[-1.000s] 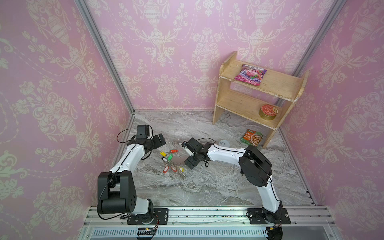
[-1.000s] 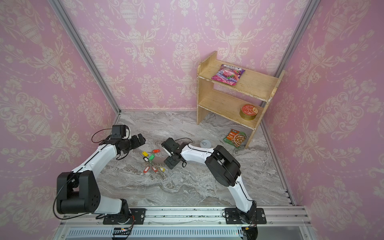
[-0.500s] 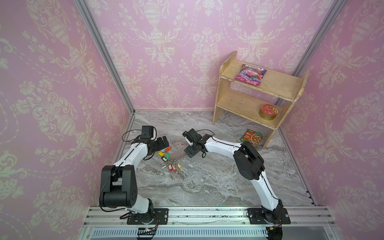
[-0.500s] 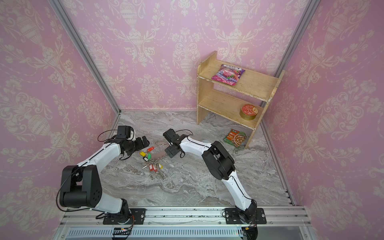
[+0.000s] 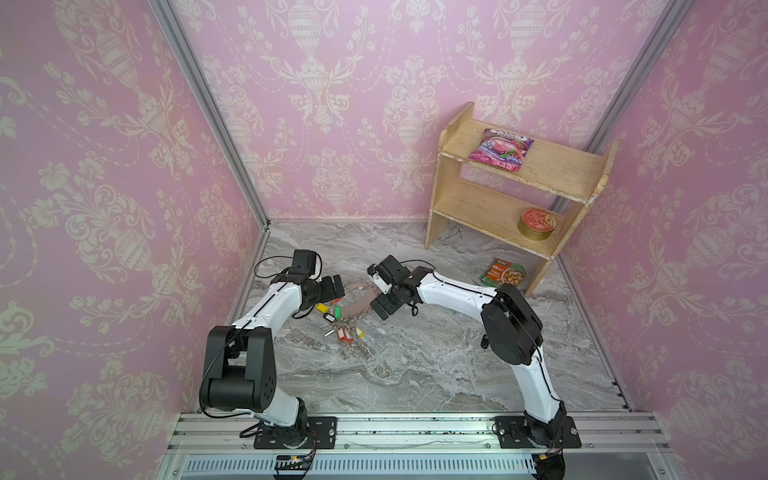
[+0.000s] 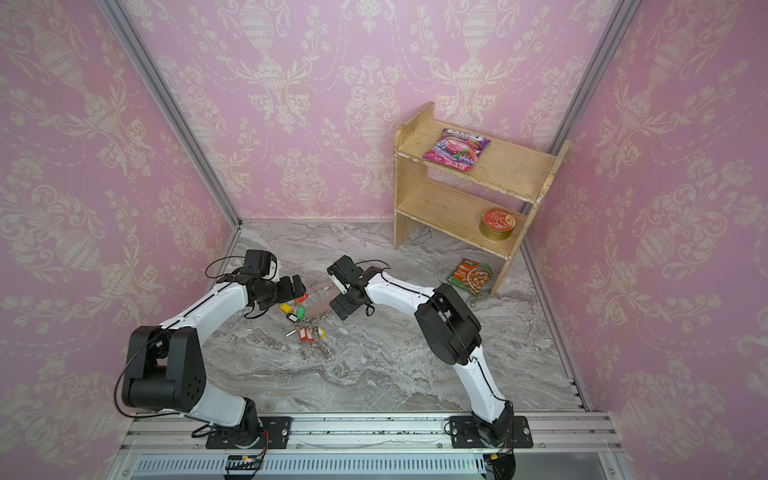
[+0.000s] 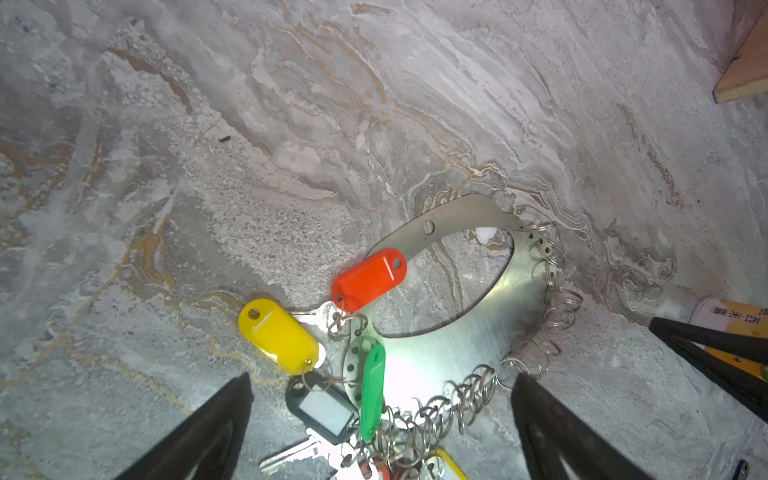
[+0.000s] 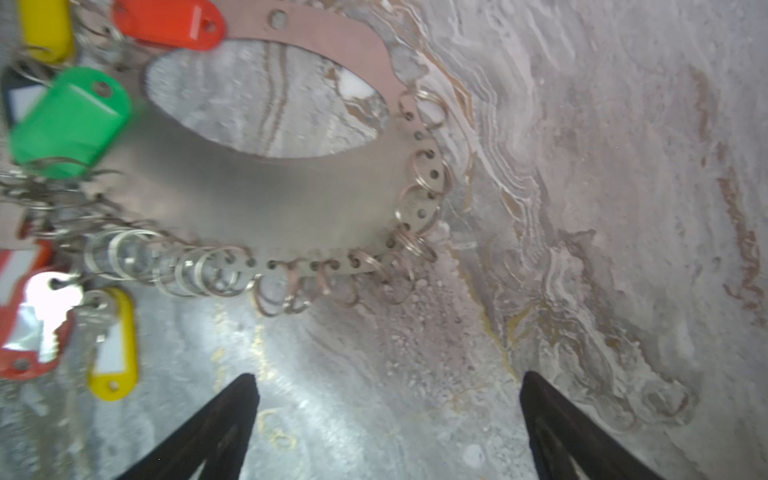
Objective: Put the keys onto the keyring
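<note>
Keyring (image 5: 358, 306), a large flat silvery metal loop with a chain of small links. Top views: it lies flat on the grey marbled tabletop (image 5: 415, 374) between the two arms, with coloured plastic tags bunched at the end nearer the left arm. The key (image 5: 329, 318), a small black oblong plastic-headed piece, is on the table in that bunch, just beside the green plastic tag (image 5: 337, 311). The left gripper (image 5: 337, 287) has its jaws spread and holds nothing, low over the tag end. The right gripper (image 5: 380, 309) is spread and empty too, over the chain side. Left wrist view: the key (image 7: 322, 411) shows between the splayed black fingers (image 7: 208, 432), just beside the loop's rim and next to the yellow plastic tag (image 7: 277, 334); whether it already hangs on the loop I cannot tell. Right wrist view: loop (image 8: 270, 199) and links lie ahead of the parted fingers (image 8: 216, 424), with only bare table between them; the tags are blurred. Handling, as I judge it: let the right gripper pin a bare stretch of the loop flat, and have the left close on the key's plastic head alone, clear of neighbouring tags and loose links.
</note>
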